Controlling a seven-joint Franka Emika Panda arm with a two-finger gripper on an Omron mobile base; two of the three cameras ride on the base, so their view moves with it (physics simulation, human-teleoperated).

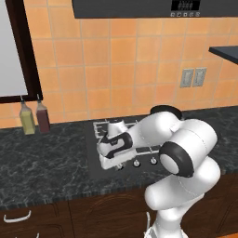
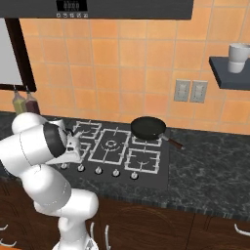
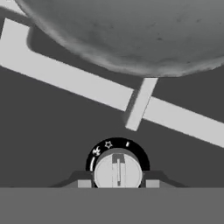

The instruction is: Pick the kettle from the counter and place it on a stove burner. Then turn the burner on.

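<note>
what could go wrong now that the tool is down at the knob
The tool straddles the knob with only its fingertips showing at the knob's sides, so they may slip off as it turns. The kettle sits on the burner grate just behind the knob, so a twisting hand might nudge it. Several knobs sit in a row, so a small offset could light the wrong burner.

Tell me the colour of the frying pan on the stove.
Black; the frying pan shows best in the right base view.

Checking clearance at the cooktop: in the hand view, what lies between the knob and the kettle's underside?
A pale grate bar crosses between the knob and the kettle, over bare black cooktop.
</note>
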